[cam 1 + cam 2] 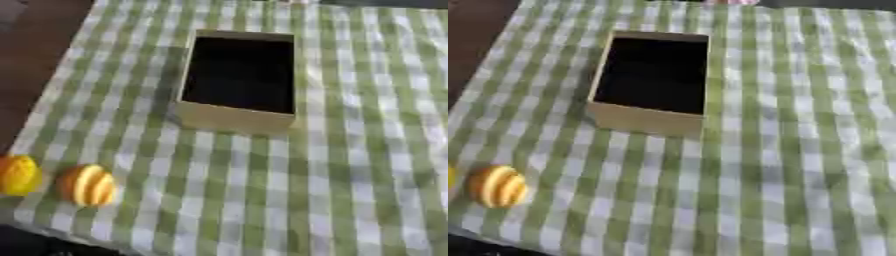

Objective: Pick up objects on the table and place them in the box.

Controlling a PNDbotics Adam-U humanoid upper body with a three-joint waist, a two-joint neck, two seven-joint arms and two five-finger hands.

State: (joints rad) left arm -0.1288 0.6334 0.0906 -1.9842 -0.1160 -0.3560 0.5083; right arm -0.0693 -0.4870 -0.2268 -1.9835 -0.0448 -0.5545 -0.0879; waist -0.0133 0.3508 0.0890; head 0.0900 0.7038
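Near the cloth's [350,190] left edge lie two orange objects [86,185], well apart from the box [234,118]; no fingers show.

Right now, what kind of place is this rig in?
Probably a staged tabletop test setup, indoors. A green-and-white checked tablecloth covers the table, with an open cardboard box in the middle and two small orange-yellow objects near the left edge.
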